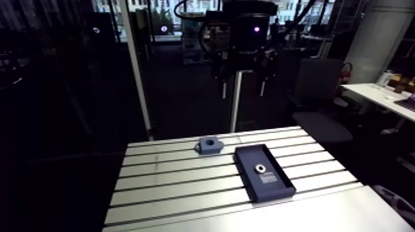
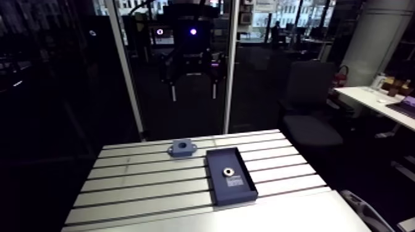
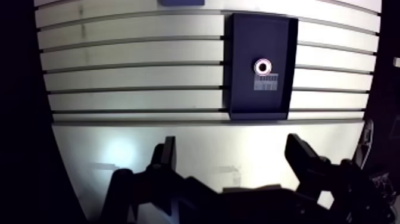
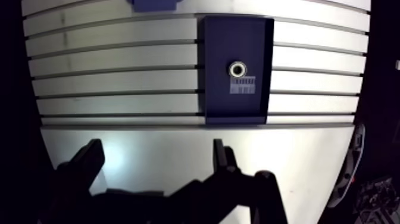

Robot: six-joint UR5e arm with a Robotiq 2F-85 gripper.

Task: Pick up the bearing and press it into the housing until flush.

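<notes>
Pincer (image 3: 231,143) fingers apart, empty, high over the surface (image 1: 167,188). Bearing (image 3: 262,66) lies flat in the dark tray (image 3: 262,33), just beside a label (image 3: 266,84), well ahead of the pincer. Step looks like the approach: centre over the ring, come down straight, stay clear of the tray walls, grip the outer rim evenly. Arm view shows the whole housing (image 1: 209,145) just left of the tray. Wrist view clips the housing but shows the finger gap.

Black end effector (image 3: 232,146), 2 angular fingers (image 3: 166,156); dark wrist (image 1: 241,38), small violet light (image 1: 255,28).
</notes>
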